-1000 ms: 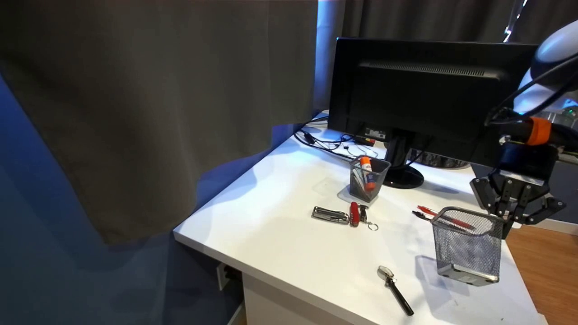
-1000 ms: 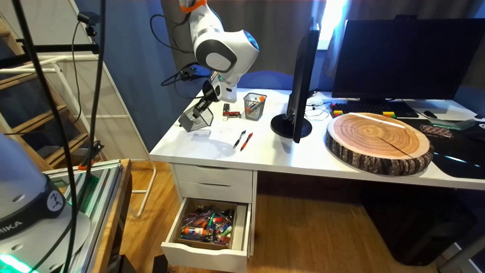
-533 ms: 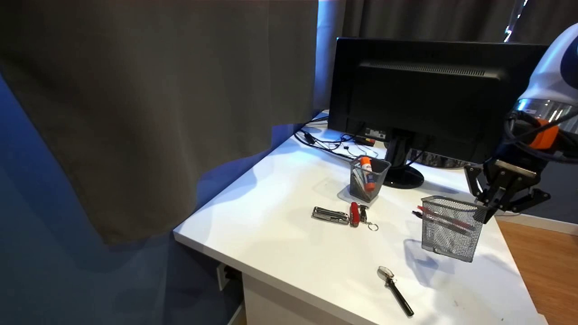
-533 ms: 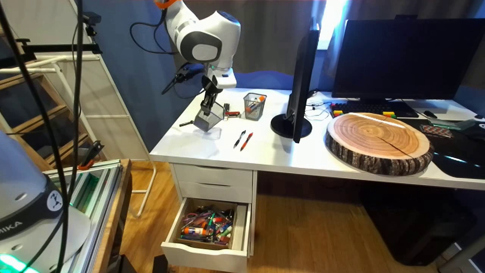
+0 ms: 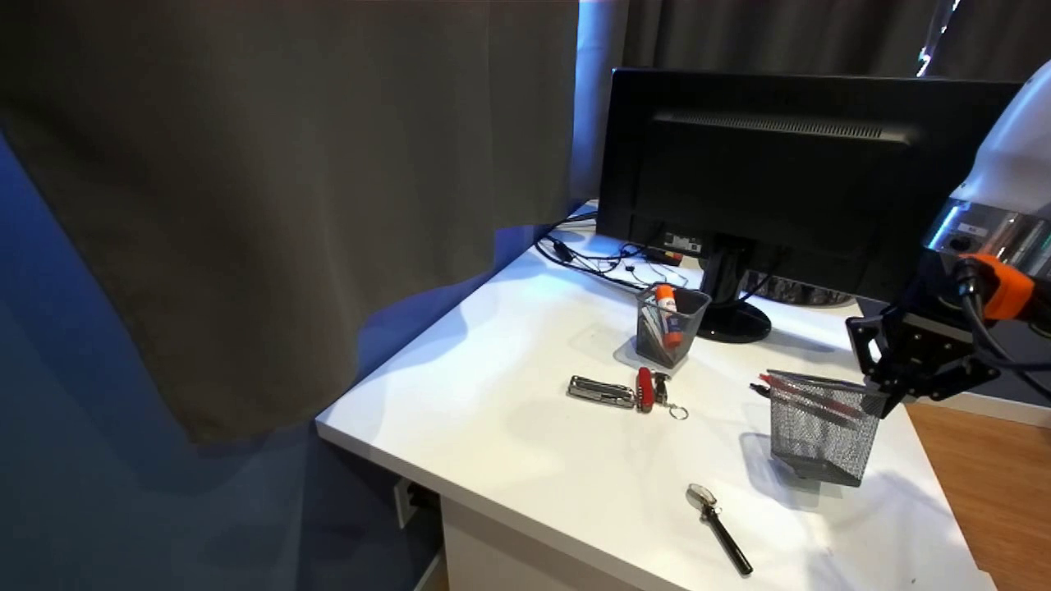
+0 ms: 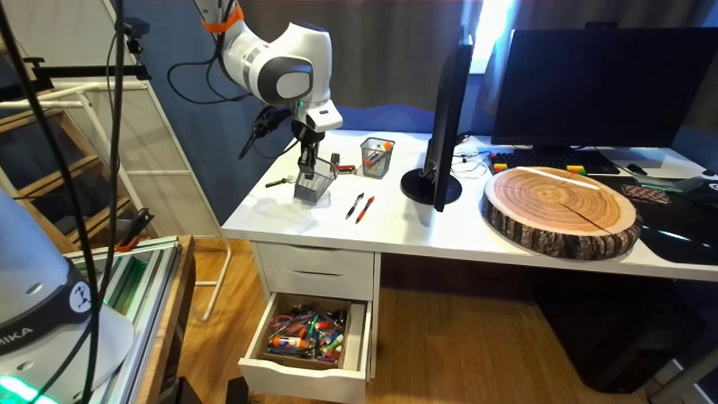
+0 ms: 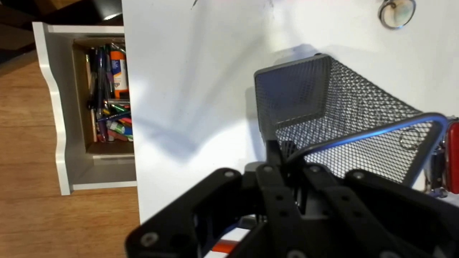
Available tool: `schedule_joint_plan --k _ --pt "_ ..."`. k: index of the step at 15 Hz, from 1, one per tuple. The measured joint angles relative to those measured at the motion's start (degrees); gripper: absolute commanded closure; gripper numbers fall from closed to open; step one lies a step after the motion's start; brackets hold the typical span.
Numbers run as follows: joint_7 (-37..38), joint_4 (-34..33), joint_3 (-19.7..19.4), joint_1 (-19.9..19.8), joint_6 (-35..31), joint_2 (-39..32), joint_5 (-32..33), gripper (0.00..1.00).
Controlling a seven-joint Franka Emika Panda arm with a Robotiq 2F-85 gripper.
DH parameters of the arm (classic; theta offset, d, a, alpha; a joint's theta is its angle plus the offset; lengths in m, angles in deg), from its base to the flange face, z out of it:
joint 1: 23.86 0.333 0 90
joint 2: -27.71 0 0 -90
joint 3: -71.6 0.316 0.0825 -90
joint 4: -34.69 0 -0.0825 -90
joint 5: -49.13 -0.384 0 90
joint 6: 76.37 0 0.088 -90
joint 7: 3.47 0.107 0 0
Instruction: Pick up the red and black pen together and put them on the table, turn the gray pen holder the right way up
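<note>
Pen step judged done: the red pen (image 6: 365,210) and the black pen (image 6: 354,206) lie loose on the worktop (image 5: 534,460), roughly parallel, near each other and outside the gray pen holder (image 7: 349,114). I put the step in hand as the second one, righting that holder. My end effector (image 7: 287,161) is pinching it at the rim, as the wrist view shows. The holder has its base low and its mouth uppermost, yet stands visibly tilted in both exterior views; I cannot tell whether the lowest edge of the base touches the worktop. Reading: nearly right way up, tilt left to remove. The next move calls for rotating until the base lies parallel to the worktop, then lowering to full contact before I let go. Releasing at this tilt might rock it over. Another pen holder (image 5: 694,316), a glue stick (image 5: 669,316) inside, stands upright well apart.
</note>
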Motion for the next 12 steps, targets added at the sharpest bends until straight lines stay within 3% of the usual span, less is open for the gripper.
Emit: schedule_joint_plan --k 1,2,4,12 --pt "0.7 0.3 -0.2 0.4 -0.8 0.0 1.5 0.91" --pt "1.3 0.6 -0.5 0.7 -1.3 0.0 2.7 0.66" --pt "2.1 1.0 -0.8 1.1 -1.7 0.0 4.6 0.62" --pt "4.5 2.5 -1.6 1.5 -2.0 4.9 10.1 0.06"
